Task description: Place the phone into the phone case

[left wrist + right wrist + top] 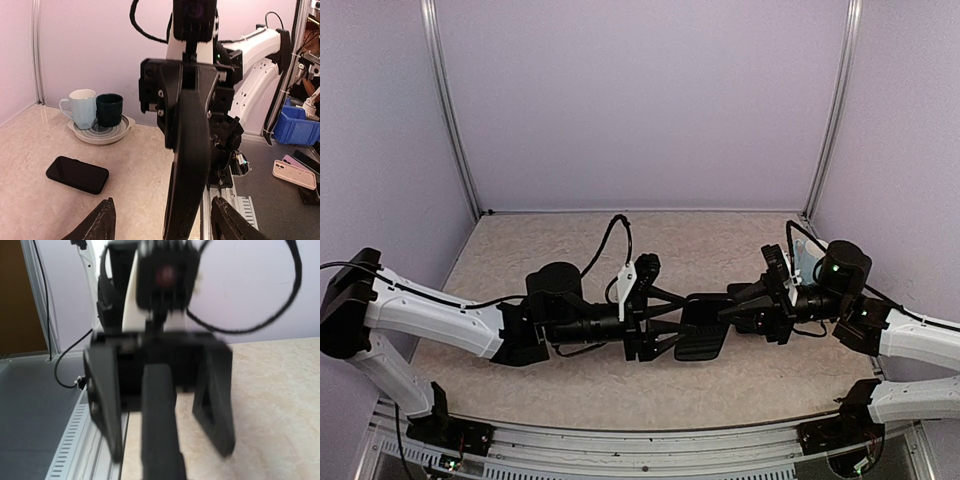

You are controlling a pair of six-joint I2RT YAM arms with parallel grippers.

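Phone: you have it pinched at one end in the right claw (186,107), lifted off the tabletop (30,150) and turned edge-on toward the left arm, likely so that arm can take hold of it.
Left claw (162,205): its jaws stand wide, one finger on each side of the phone, gripping nothing.
Phone (77,174) case: it lies flat on the tabletop, well apart from the phone and near the plate (102,139) with two mugs.
Step in hand: this looks like a handover or regrip; the phone is not yet in the case.
Watch: close squarely, or the thin phone may twist.
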